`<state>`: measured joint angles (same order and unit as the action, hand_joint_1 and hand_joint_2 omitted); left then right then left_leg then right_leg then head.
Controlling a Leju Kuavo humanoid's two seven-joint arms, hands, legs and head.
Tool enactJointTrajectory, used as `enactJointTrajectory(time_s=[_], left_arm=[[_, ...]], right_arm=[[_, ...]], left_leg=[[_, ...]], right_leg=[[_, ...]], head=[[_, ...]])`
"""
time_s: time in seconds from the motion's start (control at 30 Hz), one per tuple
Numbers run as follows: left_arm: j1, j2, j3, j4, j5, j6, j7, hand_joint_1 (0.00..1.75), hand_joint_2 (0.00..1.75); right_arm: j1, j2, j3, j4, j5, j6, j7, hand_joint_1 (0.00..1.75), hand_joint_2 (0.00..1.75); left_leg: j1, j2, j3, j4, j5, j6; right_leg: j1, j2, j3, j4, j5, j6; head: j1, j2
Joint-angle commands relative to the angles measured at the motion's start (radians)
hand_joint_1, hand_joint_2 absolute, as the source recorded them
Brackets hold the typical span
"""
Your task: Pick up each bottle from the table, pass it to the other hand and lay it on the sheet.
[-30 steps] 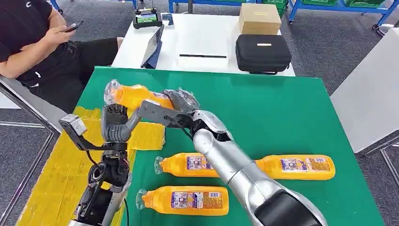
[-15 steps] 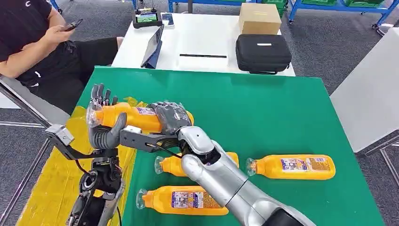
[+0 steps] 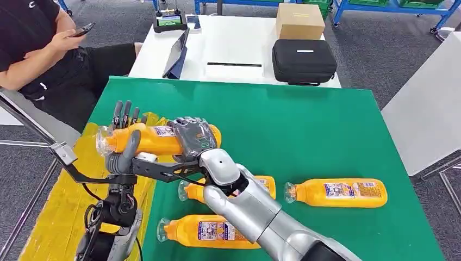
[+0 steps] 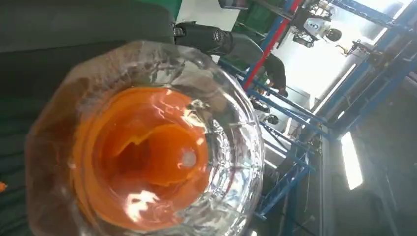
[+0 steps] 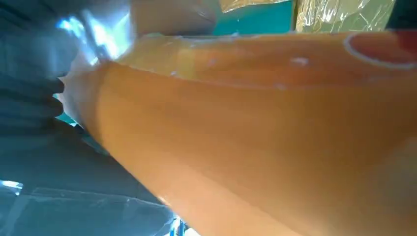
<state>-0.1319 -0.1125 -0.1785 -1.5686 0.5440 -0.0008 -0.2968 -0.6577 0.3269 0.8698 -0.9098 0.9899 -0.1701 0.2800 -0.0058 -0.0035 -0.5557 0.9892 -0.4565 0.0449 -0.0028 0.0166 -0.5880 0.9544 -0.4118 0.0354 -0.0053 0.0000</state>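
The right hand (image 3: pixel 194 138) grips an orange bottle (image 3: pixel 147 139) around its body, lying level above the yellow sheet (image 3: pixel 65 201) at the green worktop's (image 3: pixel 326 136) edge. The left hand (image 3: pixel 124 136) cups the neck end (fingers upright behind it, thumb in front). Three more bottles (image 3: pixel 340 193) lie nearer.
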Motion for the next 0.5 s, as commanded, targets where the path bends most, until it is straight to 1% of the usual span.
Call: enactJointTrajectory(time_s=[0.03, 0.1, 0.13, 0.17, 0.2, 0.3, 0.33, 0.4, 0.5], left_arm=[[-0.051, -0.008, -0.062, -0.003, 0.053, -0.052, 0.031, 0.0, 1.75], [-0.054, -0.009, -0.075, -0.003, 0.083, -0.066, 0.05, 0.0, 1.75], [-0.056, -0.014, -0.079, 0.001, 0.116, -0.079, 0.067, 0.0, 1.75], [-0.061, -0.021, -0.088, 0.005, 0.152, -0.093, 0.083, 0.0, 1.75], [-0.071, -0.019, -0.109, 0.019, 0.157, -0.095, 0.085, 0.0, 1.75], [-0.081, -0.016, -0.12, 0.026, 0.162, -0.095, 0.085, 0.0, 1.75], [-0.091, -0.015, -0.136, 0.038, 0.226, -0.12, 0.113, 0.0, 1.75], [-0.117, -0.025, -0.165, 0.057, 0.252, -0.134, 0.123, 0.0, 1.75], [-0.136, -0.045, -0.185, 0.059, 0.235, -0.094, 0.118, 0.0, 1.75]], right_arm=[[-0.031, 0.005, 0.053, 0.109, 0.015, -0.003, 0.006, 1.75, 1.75], [-0.036, 0.009, 0.046, 0.122, 0.03, -0.02, 0.015, 1.75, 1.75], [-0.038, 0.012, 0.04, 0.129, 0.03, -0.022, 0.018, 1.75, 1.75], [-0.046, 0.015, 0.033, 0.139, 0.032, -0.025, 0.018, 1.75, 1.75], [-0.054, 0.022, 0.024, 0.157, 0.032, -0.032, 0.015, 1.75, 1.75], [-0.058, 0.022, 0.024, 0.165, 0.029, -0.032, 0.016, 1.75, 1.75], [-0.062, 0.022, 0.028, 0.169, 0.01, -0.028, 0.022, 1.75, 1.75], [-0.073, 0.022, 0.042, 0.185, -0.03, -0.015, 0.042, 1.75, 1.75], [-0.089, 0.022, 0.057, 0.209, -0.087, -0.014, 0.062, 1.75, 1.75]], left_leg=[[0.001, -0.003, 0.004, 0.0, -0.001, -0.003], [0.0, -0.003, 0.002, 0.0, 0.0, -0.002], [0.001, -0.004, 0.006, 0.001, -0.003, -0.004], [0.001, -0.003, 0.002, 0.0, -0.001, -0.002], [0.001, -0.004, 0.004, 0.001, -0.002, -0.003], [0.0, -0.004, 0.001, 0.0, 0.0, -0.002], [0.001, -0.004, 0.003, 0.001, -0.001, -0.003], [0.001, -0.005, 0.003, 0.001, -0.001, -0.003], [0.0, -0.004, 0.0, 0.001, 0.0, -0.001]], right_leg=[[0.001, -0.004, 0.005, 0.0, -0.002, -0.001], [0.0, -0.004, 0.003, 0.0, -0.001, 0.0], [0.001, -0.006, 0.007, 0.001, -0.004, -0.001], [0.001, -0.004, 0.003, 0.0, -0.002, 0.0], [0.001, -0.005, 0.005, 0.0, -0.003, -0.001], [0.0, -0.005, 0.002, 0.0, -0.001, 0.0], [0.001, -0.006, 0.004, 0.0, -0.002, -0.001], [0.001, -0.007, 0.004, 0.0, -0.003, -0.001], [0.001, -0.006, 0.001, 0.0, -0.001, 0.0]], head=[[0.0, 0.0], [0.0, 0.0], [0.0, 0.0], [0.0, 0.0], [0.0, 0.0], [0.0, 0.0], [0.0, 0.0], [0.0, 0.0], [0.0, 0.0]])
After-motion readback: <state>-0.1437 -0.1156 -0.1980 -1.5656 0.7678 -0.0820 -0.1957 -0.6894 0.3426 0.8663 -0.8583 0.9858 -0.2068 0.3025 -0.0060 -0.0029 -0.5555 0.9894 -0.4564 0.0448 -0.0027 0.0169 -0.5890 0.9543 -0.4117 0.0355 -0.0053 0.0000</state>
